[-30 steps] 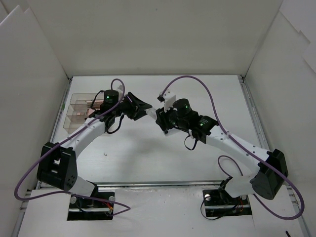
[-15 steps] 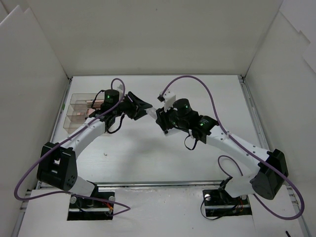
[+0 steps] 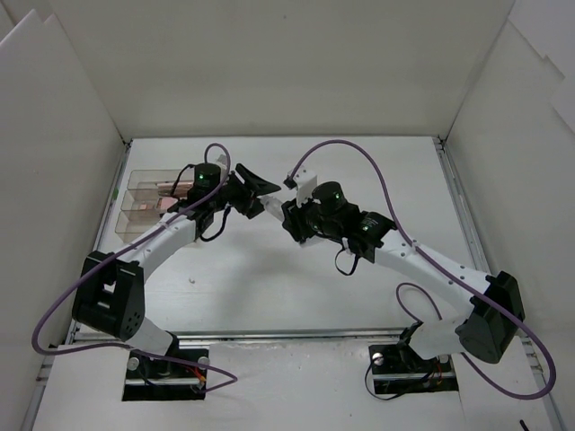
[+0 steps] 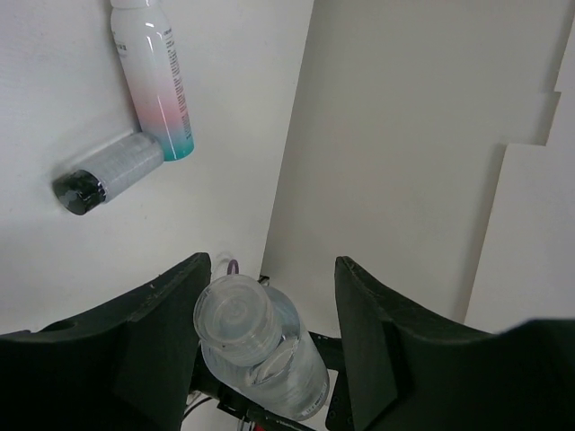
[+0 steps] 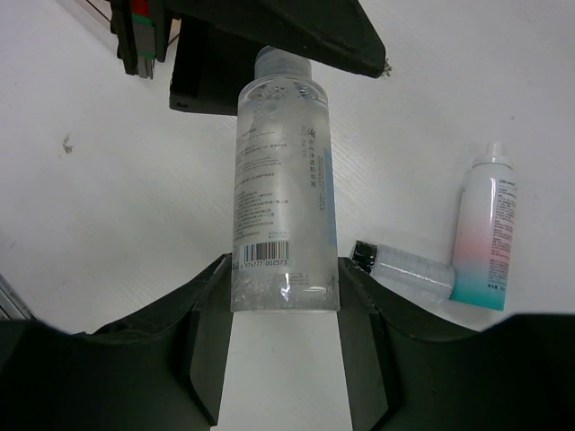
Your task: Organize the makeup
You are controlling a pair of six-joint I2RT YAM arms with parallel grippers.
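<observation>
Now the right gripper [image 5: 283, 269] is clamped on the bottom end of a clear bottle [image 5: 283, 180], held over the table [image 5: 108, 206]. The cap pokes in between the jaws of the left gripper [image 4: 269, 265]. Those jaws stand wide apart, and I cannot tell if they touch it. From above, the bottle shows between the grippers. A tube [image 4: 157, 85], its top cut off, and a small bottle [image 4: 112, 169] lie touching on the table. The box [image 3: 139, 202] sits partly behind the left arm.
</observation>
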